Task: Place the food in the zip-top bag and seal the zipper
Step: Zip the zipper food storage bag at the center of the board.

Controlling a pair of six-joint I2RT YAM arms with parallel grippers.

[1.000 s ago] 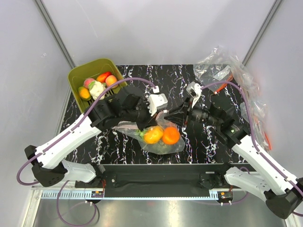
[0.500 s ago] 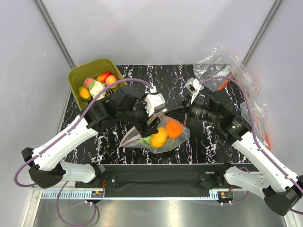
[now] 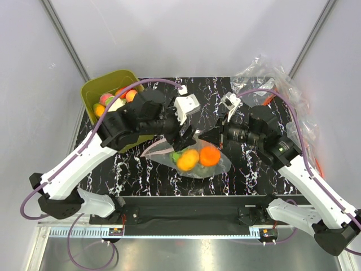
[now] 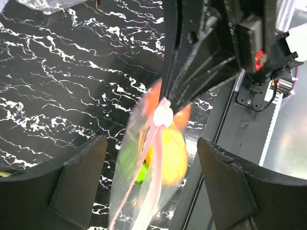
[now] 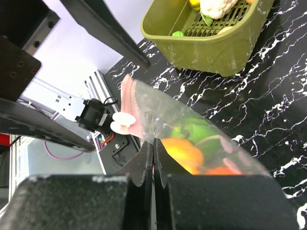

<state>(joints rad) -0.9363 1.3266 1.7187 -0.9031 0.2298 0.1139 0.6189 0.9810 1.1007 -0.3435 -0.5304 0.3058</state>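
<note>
We see the zip-top bag (image 3: 194, 165) over the front middle of the black marbled table (image 3: 254, 175), with two oranges (image 3: 210, 155) and a green lime (image 3: 176, 156) inside it. The right gripper (image 5: 153, 149) has its jaws pressed together on the bag's edge, just beside the pink-red zipper (image 5: 128, 98) and its white slider (image 5: 123, 120). The left gripper (image 4: 149, 143) stands wide apart, one finger on each side of the zipper, and we see it holding nothing. We cannot tell whether the bag's bottom rests on the table.

The two grippers sit close together over the bag's mouth, so from above that edge is largely hidden. At the back left corner stands the olive-green tub (image 3: 93, 90), holding a white cauliflower (image 5: 218, 7) and red and peach pieces (image 3: 107, 99); the left arm (image 3: 121, 132) overhangs its front wall. A heap of plain clear bags (image 3: 265, 73) lies at the back right corner, well apart from the held bag.
</note>
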